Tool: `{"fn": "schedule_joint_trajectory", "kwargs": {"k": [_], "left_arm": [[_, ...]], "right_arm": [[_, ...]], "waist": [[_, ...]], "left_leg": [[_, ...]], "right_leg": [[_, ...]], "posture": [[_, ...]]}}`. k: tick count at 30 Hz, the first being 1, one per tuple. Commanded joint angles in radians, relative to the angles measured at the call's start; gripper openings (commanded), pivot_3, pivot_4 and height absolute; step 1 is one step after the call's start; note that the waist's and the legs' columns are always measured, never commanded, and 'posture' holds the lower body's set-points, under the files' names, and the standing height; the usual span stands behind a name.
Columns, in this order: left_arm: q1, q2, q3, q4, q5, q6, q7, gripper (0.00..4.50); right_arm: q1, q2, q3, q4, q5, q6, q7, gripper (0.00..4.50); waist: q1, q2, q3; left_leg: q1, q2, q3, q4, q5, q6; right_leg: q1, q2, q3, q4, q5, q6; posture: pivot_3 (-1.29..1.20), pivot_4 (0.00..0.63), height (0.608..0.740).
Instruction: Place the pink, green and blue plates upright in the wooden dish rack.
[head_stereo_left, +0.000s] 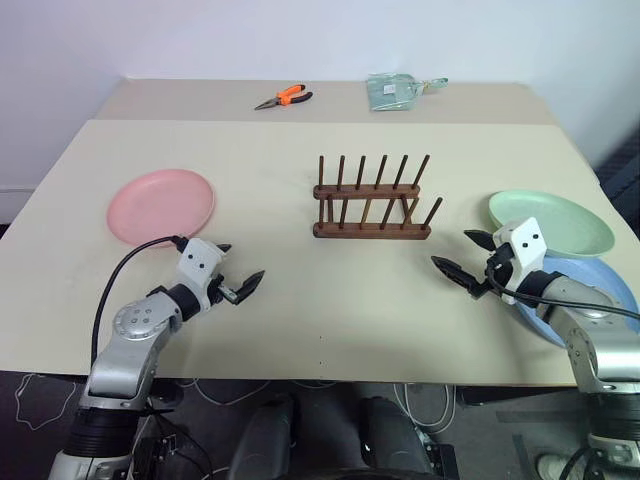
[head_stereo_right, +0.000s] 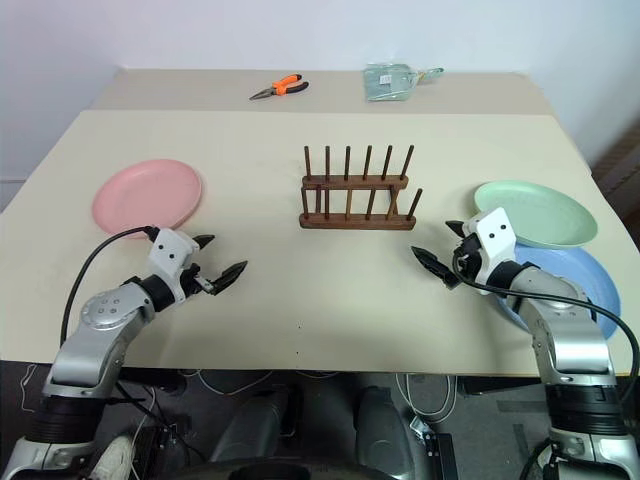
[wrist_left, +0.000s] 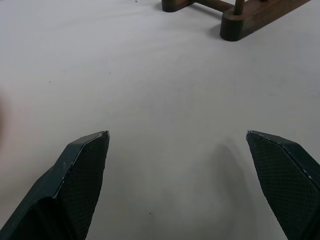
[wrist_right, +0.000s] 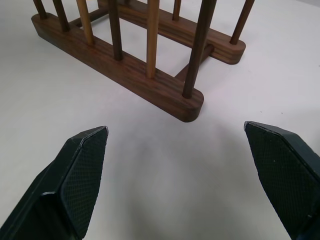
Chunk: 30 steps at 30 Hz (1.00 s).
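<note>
The wooden dish rack (head_stereo_left: 371, 200) stands upright near the middle of the beige table (head_stereo_left: 300, 320), its two dark rails lying across my view with a row of pegs rising from each. No plate sits in it. The pink plate (head_stereo_left: 160, 205) lies flat on the table well to the rack's left, just beyond my left arm. The green plate (head_stereo_left: 550, 222) lies flat to the rack's right, and the blue plate (head_stereo_left: 580, 295) lies nearer to me with the green one's near edge overlapping its far rim; my right arm covers part of the blue one.

My left gripper (head_stereo_left: 238, 270) hovers over bare table in front of the pink plate, fingers spread wide with nothing between them, pointing toward the rack's near left corner; in my left wrist view the rack's rail ends show beyond the spread fingertips (wrist_left: 82, 172). My right gripper (head_stereo_left: 460, 255) hangs beside the green and blue plates, its jaws also wide apart and empty, aimed at the rack's right end, which stands close ahead in my right wrist view.

At the far edge of the table lie orange-handled pliers (head_stereo_left: 283, 97) and a small greenish packet (head_stereo_left: 392, 91), well apart from the rack.
</note>
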<state>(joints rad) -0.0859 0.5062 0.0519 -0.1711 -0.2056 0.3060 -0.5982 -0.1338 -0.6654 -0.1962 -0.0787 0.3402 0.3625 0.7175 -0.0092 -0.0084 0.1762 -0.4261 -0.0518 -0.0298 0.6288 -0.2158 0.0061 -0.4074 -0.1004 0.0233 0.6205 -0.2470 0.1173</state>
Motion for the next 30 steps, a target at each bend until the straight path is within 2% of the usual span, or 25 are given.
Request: {"fn": "schedule_joint_trajectory", "kwargs": {"k": [1, 6, 11, 15, 20, 27, 30], "left_arm": [[-0.003, -0.005, -0.003, -0.036, 0.003, -0.002, 0.011, 4.5], [-0.021, -0.02, -0.022, -0.025, -0.006, 0.007, 0.005, 4.5], [-0.144, -0.033, -0.083, 0.09, -0.011, -0.004, -0.078, 4.5], [-0.326, -0.08, -0.151, 0.334, 0.031, -0.064, -0.142, 4.5], [-0.578, -0.173, -0.244, 0.732, 0.108, -0.198, -0.235, 4.5], [-0.799, -0.299, -0.267, 1.145, 0.176, -0.352, -0.319, 4.5], [-0.827, -0.331, -0.261, 1.212, 0.189, -0.398, -0.34, 3.62]], "right_arm": [[-0.027, 0.014, 0.01, 0.012, -0.012, -0.032, -0.002, 4.46], [-0.052, 0.037, 0.045, 0.037, -0.038, -0.056, -0.015, 4.46], [-0.024, 0.044, 0.07, -0.025, -0.012, -0.005, 0.003, 4.46], [0.009, 0.075, 0.077, -0.102, -0.028, 0.016, -0.054, 4.46], [0.085, 0.114, 0.074, -0.216, -0.044, 0.044, -0.136, 4.46], [0.215, 0.121, 0.041, -0.339, -0.053, 0.07, -0.21, 4.46], [0.244, 0.118, 0.029, -0.358, -0.055, 0.07, -0.224, 4.5]], "waist": [[0.0, 0.0, 0.0], [0.0, 0.0, 0.0], [0.008, 0.0, 0.0], [0.019, 0.0, 0.0], [0.025, -0.001, 0.0], [0.023, -0.001, 0.0], [0.02, -0.001, 0.0]], "left_leg": [[0.0, 0.0, 0.0, 0.0, 0.0, 0.0], [0.0, 0.0, 0.0, 0.0, 0.0, 0.0], [0.0, 0.0, 0.0, 0.001, 0.0, 0.0], [0.0, -0.001, 0.0, 0.001, 0.0, 0.0], [0.0, -0.002, 0.0, 0.001, 0.0, 0.001], [0.0, -0.004, 0.0, 0.003, -0.001, 0.003], [0.0, -0.003, 0.0, 0.003, -0.001, 0.003]], "right_leg": [[0.0, 0.0, 0.0, 0.0, 0.0, 0.0], [0.0, 0.001, 0.0, 0.0, 0.0, 0.0], [0.0, 0.001, -0.001, 0.0, 0.0, 0.0], [0.0, 0.003, -0.001, 0.0, 0.002, 0.004], [0.0, 0.003, -0.002, 0.0, 0.002, 0.004], [0.002, 0.003, -0.003, -0.001, 0.004, 0.008], [0.003, 0.003, -0.003, 0.0, 0.004, 0.009]], "posture": [[0.0, 0.15, 0.738], [0.0, 0.15, 0.738], [0.0, 0.15, 0.738], [0.0, 0.15, 0.738], [0.0, 0.15, 0.738], [0.0, 0.15, 0.738], [0.0, 0.15, 0.738]]}}
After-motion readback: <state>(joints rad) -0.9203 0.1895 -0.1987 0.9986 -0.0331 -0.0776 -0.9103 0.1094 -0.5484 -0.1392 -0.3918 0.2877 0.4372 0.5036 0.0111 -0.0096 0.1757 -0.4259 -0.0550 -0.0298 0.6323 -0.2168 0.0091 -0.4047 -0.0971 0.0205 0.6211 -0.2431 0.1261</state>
